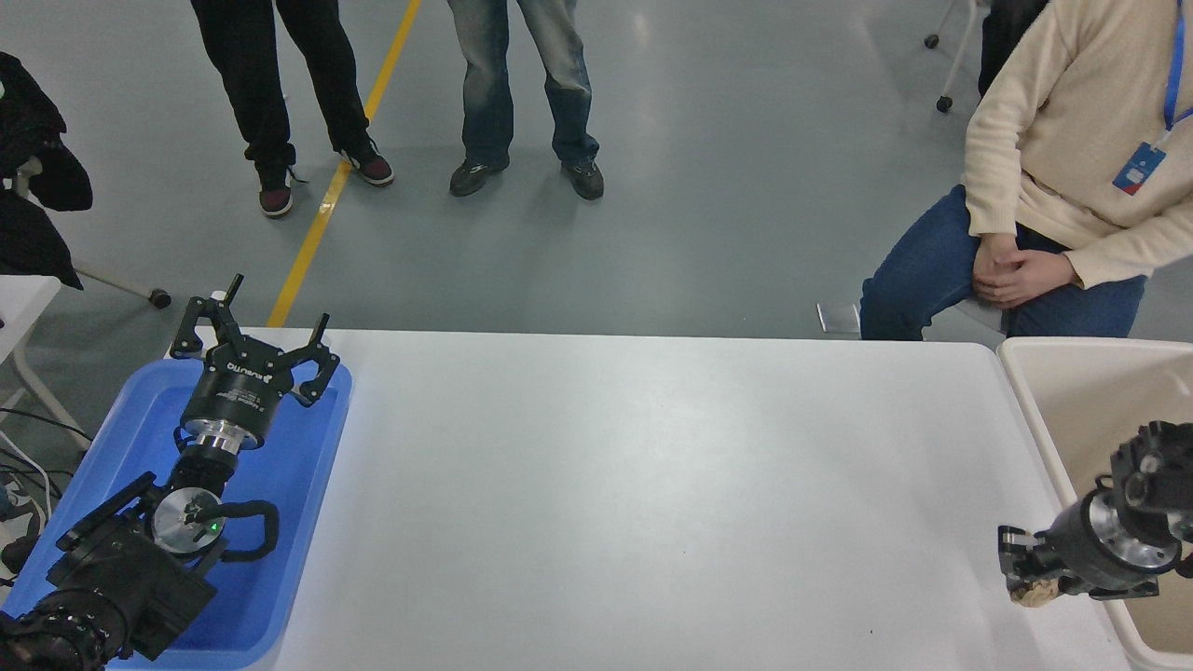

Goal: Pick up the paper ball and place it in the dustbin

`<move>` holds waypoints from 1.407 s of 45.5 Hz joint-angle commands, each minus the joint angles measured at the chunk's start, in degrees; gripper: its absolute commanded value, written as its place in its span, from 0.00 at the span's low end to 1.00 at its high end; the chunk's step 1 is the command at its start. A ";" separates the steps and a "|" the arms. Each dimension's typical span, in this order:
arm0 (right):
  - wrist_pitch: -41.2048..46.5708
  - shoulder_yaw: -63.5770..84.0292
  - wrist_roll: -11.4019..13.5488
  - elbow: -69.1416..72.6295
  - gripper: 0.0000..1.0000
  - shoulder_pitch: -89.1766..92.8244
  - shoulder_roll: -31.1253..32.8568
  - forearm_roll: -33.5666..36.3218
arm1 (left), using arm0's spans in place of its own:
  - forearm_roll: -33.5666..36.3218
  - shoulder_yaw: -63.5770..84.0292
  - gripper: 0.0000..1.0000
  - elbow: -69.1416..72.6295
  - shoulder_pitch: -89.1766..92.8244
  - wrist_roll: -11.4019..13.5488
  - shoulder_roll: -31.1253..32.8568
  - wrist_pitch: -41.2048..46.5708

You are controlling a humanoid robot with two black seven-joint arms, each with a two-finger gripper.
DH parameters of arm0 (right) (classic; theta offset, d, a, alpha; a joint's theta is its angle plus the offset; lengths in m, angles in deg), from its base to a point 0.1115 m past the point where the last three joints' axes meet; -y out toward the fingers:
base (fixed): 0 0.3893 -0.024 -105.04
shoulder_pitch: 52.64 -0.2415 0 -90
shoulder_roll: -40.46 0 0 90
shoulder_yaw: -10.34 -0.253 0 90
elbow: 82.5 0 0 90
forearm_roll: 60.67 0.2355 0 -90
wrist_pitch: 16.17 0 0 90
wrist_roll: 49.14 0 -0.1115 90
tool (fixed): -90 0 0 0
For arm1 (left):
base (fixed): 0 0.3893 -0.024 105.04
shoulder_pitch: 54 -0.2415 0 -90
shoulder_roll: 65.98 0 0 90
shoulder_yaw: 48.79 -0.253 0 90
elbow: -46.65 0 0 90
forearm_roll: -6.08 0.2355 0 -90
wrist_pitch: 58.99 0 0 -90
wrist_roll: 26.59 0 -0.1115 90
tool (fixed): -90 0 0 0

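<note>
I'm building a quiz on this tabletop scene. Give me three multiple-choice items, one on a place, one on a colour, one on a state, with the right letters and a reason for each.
1. Where is the crumpled tan-brown paper ball?
A. In the shallow blue plastic tray
B. At the table's near right corner, in the right gripper
C. At the table's middle

2. What colour is the tray under the left gripper?
A. Blue
B. Red
C. Green

3. What state is the right gripper in?
A. Open above the bin
B. Out of view
C. Shut on the ball

Answers:
1 B: the ball shows between the right gripper's jaws, just left of the large beige plastic dustbin.
2 A: the tray's floor and rim are plainly blue.
3 C: its jaws close around the ball over the white table, not over the dustbin.
</note>
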 commanded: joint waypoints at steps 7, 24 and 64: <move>16.88 3.11 -0.13 11.92 0.00 -28.78 0.70 2.14 | 0.00 0.00 1.00 -0.02 0.01 0.00 0.00 -0.02; 16.88 3.29 -0.13 11.92 0.00 -45.31 0.44 7.77 | 0.00 0.00 1.00 -0.02 0.01 0.00 0.00 -0.02; 16.88 29.39 -0.05 -5.65 0.00 -45.50 8.16 6.63 | 0.00 0.00 1.00 0.07 -0.08 0.00 0.00 -0.02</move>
